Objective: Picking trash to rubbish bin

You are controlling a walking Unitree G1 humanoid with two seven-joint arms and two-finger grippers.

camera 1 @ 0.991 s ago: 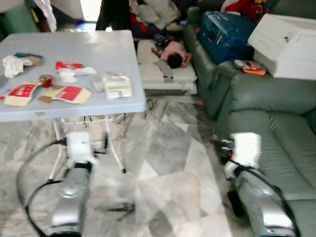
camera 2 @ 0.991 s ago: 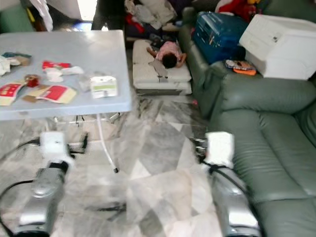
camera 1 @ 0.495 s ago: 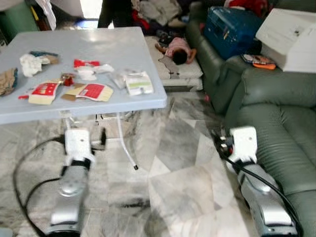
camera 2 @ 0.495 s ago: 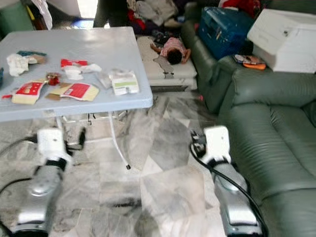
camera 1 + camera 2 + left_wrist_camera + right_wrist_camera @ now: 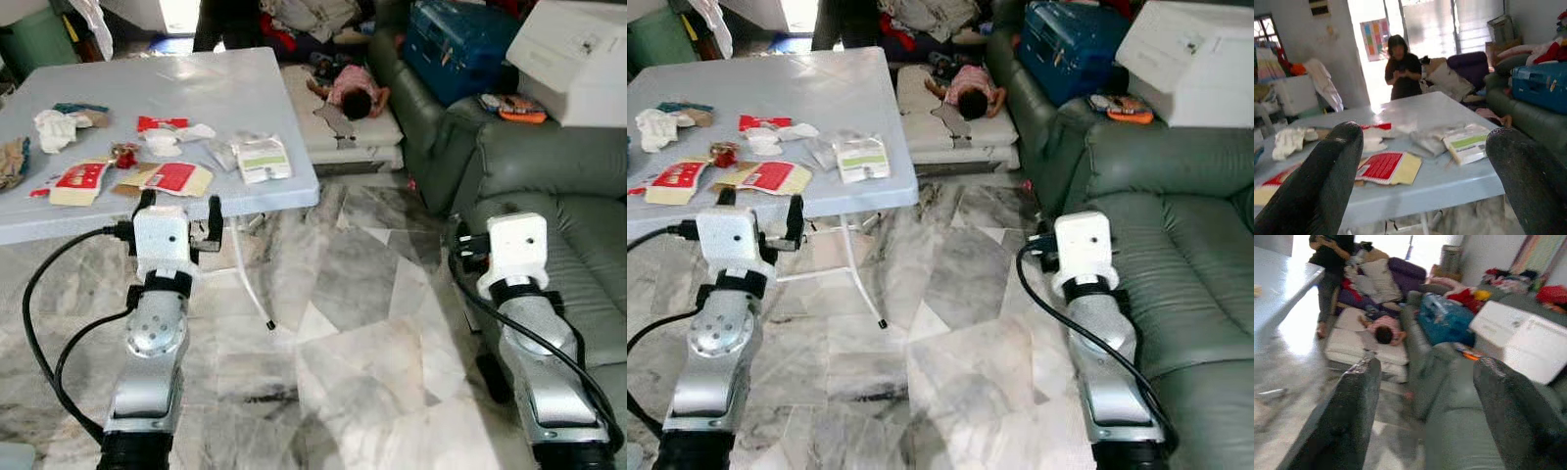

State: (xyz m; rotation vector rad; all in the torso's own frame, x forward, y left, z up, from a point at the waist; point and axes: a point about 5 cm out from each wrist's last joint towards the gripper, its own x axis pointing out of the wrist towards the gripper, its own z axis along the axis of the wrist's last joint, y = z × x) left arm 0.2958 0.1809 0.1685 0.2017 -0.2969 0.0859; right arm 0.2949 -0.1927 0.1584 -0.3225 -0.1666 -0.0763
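Left pincer [image 5: 178, 212] up at the near edge of the desk [image 5: 245, 93], black fingers [image 5: 1327, 171] wide apart, holding nothing. Right pincer [image 5: 1420, 396] out over the marble floor [image 5: 362, 333] beside the green sofa [image 5: 549, 186], fingers also wide apart and holding nothing. Trash spread over the left part of the desk, all of it past the left pincer and not touching it: a red and tan packet [image 5: 174, 179] closest to the near edge, another red packet [image 5: 76, 181] to its left, a small red bit [image 5: 124, 154] between them and a little further back. A white and green pouch [image 5: 263, 159] to the right of these, near the desk's right side. Further back, a white crumpled wad [image 5: 51, 127] and a red wrapper [image 5: 162, 123]. Beyond the desk, a person in black [image 5: 1400, 68] standing by a bright doorway. On a white mattress [image 5: 338, 127] on the floor, a small person in pink [image 5: 353, 90] lying down. On the sofa, a blue case [image 5: 470, 44], a white box [image 5: 583, 54] and an orange thing [image 5: 511, 106].
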